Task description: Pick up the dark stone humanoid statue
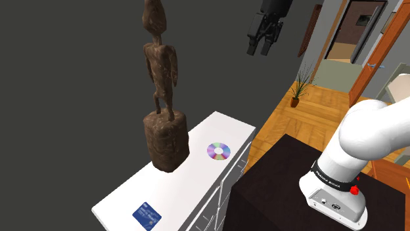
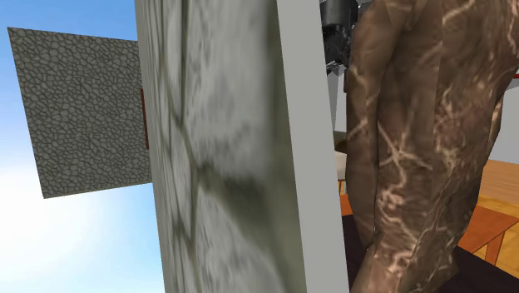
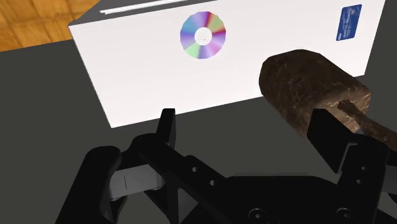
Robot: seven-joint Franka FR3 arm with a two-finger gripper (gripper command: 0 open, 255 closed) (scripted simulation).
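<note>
A white cabinet top [image 1: 197, 172] against a dark grey wall carries the brown, pale-veined humanoid statue [image 1: 161, 79], upright on its block base, with a rainbow disc [image 1: 219, 151] and a blue card [image 1: 146, 214] lying flat either side of it. The black gripper [image 1: 260, 51] hangs in the air, jaws spread with nothing between them. The statue stands with its upper body level with the jaws, off to one finger's side and untouched.

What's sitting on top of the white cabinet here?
On the white cabinet a dark brown statue stands upright, with a rainbow disc and a blue card lying flat, both apart from it. The surface under the statue's base is covered.
</note>
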